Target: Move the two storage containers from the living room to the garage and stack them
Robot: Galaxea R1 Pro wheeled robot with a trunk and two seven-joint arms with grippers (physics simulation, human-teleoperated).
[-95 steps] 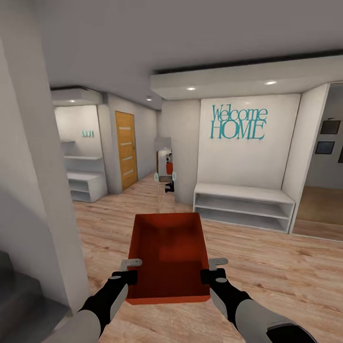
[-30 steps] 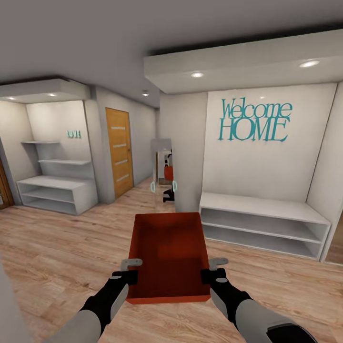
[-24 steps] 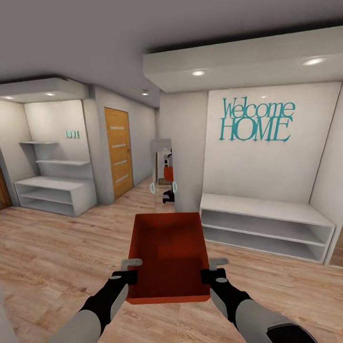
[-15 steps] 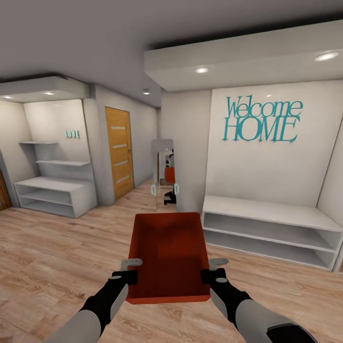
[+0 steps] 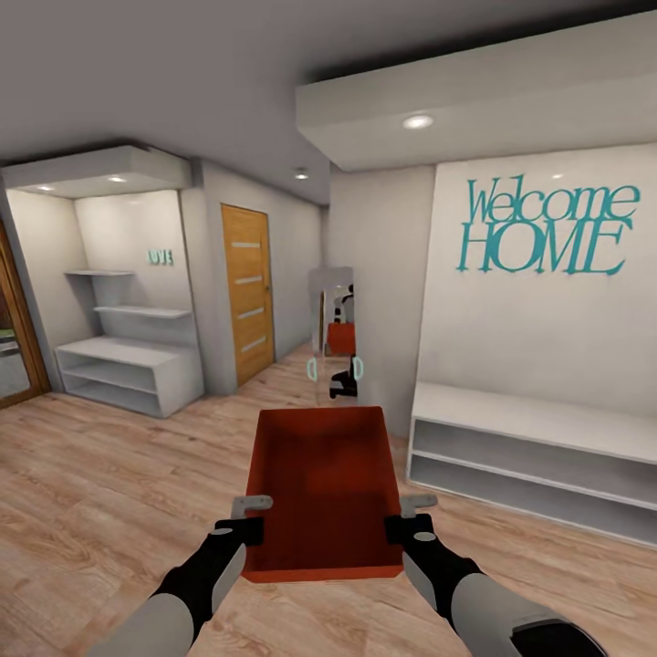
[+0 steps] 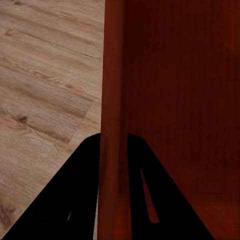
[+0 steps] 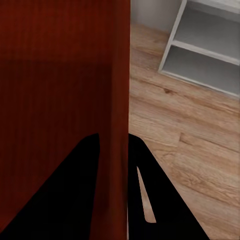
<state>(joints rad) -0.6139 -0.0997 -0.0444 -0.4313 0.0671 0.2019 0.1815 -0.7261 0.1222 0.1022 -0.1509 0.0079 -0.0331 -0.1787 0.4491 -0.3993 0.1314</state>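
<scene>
Light wood-plank flooring (image 5: pixel 100 493) is stretching out ahead, hallway style. Both arms are carrying the red-orange rectangular plastic bin (image 5: pixel 321 488) out front, long axis pointing straight forward. Left gripper (image 5: pixel 245 516) is pinching its left wall, right gripper (image 5: pixel 412 515) its right wall, fingers closed over the rims. Open floor sits forward-left; white low shelf unit (image 5: pixel 538 461) is crowding the right gripper's side.

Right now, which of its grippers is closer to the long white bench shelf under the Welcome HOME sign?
The right gripper, clamped on the red bin's right wall, on the shelf's side. The left gripper grips the opposite wall, farther away.
</scene>
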